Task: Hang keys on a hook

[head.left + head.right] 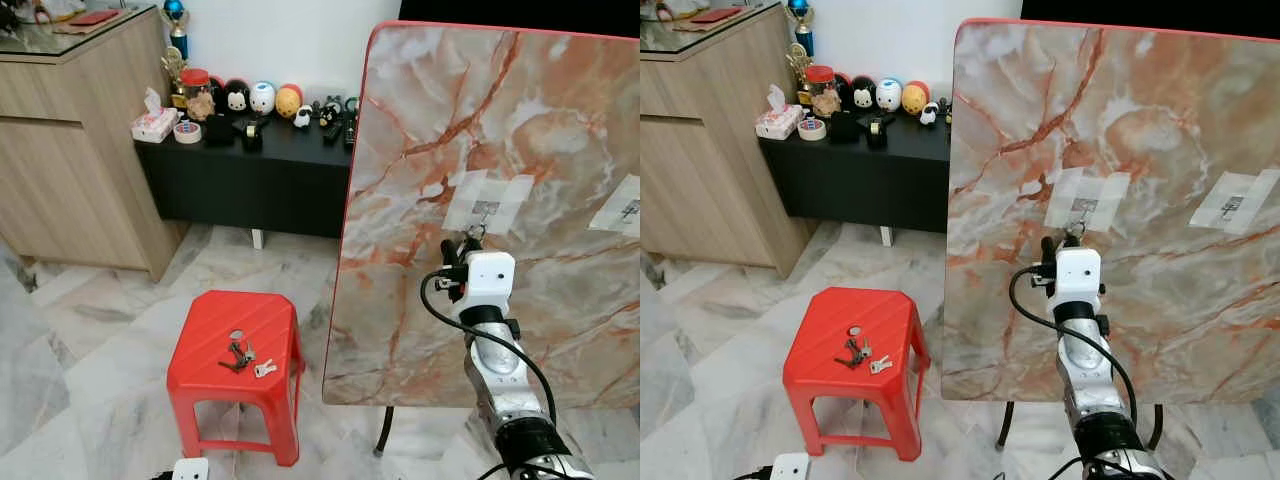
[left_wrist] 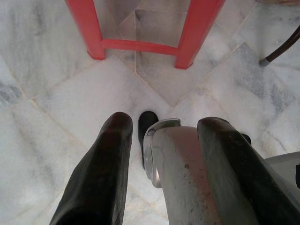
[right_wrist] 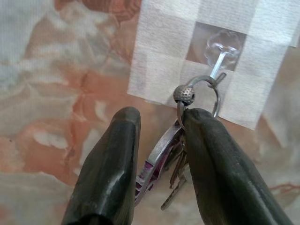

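Right gripper (image 3: pixel 159 154): fingers parted, bunch of keys (image 3: pixel 164 168) between them, key ring (image 3: pixel 199 96) at clear hook (image 3: pixel 220 51) on marble board (image 1: pixel 420 150). Left gripper (image 2: pixel 164 159): parted, above floor (image 2: pixel 51 103).

The marble board (image 1: pixel 500 200) runs off the right edge, cutting its second taped patch (image 1: pixel 622 208). On the hook (image 3: pixel 220 56), the key bunch (image 3: pixel 171 173) is partly hidden between the right gripper (image 3: pixel 159 140) jaws, their grip unclear.
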Controlling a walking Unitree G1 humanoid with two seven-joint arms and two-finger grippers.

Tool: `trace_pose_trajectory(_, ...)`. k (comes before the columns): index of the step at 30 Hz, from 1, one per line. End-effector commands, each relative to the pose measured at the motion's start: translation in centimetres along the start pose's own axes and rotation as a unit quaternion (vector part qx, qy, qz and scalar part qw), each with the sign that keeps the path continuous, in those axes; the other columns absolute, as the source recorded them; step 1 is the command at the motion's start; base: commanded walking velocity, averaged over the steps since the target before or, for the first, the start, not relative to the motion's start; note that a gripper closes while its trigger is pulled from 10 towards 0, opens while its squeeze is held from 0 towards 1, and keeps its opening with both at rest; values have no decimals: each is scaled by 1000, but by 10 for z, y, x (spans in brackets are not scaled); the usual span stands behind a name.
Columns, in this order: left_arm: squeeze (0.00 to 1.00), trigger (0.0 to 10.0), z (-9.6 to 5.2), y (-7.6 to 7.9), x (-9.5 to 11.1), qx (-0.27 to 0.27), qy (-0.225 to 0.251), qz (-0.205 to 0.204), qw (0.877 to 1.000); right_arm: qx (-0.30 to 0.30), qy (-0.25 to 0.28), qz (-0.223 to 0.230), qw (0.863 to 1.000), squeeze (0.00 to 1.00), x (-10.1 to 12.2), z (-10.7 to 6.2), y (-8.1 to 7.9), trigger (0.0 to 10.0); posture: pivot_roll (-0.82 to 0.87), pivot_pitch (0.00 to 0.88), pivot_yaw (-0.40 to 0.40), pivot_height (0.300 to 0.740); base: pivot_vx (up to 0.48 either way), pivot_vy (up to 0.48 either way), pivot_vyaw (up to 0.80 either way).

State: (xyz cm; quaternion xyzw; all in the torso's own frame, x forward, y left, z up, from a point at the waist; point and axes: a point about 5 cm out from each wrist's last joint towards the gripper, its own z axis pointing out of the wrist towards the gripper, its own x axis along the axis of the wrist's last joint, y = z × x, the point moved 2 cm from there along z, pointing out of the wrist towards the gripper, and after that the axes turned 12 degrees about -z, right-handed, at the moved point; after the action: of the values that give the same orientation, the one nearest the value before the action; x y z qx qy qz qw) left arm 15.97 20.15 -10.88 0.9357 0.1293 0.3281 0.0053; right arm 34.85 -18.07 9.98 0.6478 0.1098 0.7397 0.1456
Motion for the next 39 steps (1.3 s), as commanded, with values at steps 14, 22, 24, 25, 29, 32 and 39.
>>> trace_pose_trajectory(14, 0, 10000, -3, -4, -15, 3, -36, 19, 999, -61, 14, 100, 993, 0, 19, 17, 19, 10000, 80, 0, -70, 740, 0, 0, 0)
trace_pose_trajectory(22, 0, 10000, -4, -9, -16, 10, -42, 16, 999, 22, 6, 91, 996, 0, 8, 1, -9, 10000, 92, 0, -78, 740, 0, 0, 0)
trace_pose_trajectory(24, 0, 10000, -5, -9, -18, 10, -44, 16, 999, 27, -1, 87, 996, 0, 3, -3, -10, 10000, 77, 0, -75, 740, 0, 0, 0)
trace_pose_trajectory(25, 0, 10000, -5, -9, -19, 10, -47, 17, 999, 35, -14, 85, 996, 0, -5, -10, -11, 10000, 74, 0, -74, 740, 0, 0, 0)
trace_pose_trajectory(29, 0, 10000, -6, -10, -21, 11, -50, 19, 998, 58, -46, 95, 993, 0, -22, -27, -18, 10000, 65, 0, -75, 740, 0, 0, 0)
trace_pose_trajectory(32, 0, 10000, -6, -10, -21, 11, -53, 20, 998, 109, -105, 106, 983, 0, -49, -50, -39, 10000, 63, 0, -74, 740, 0, 0, 0)
trace_pose_trajectory(39, 0, 10000, -5, -9, -21, 9, -53, 22, 998, 111, -289, 154, 938, 0, -110, -92, -57, 10000, 66, 0, -62, 740, 0, 0, 0)
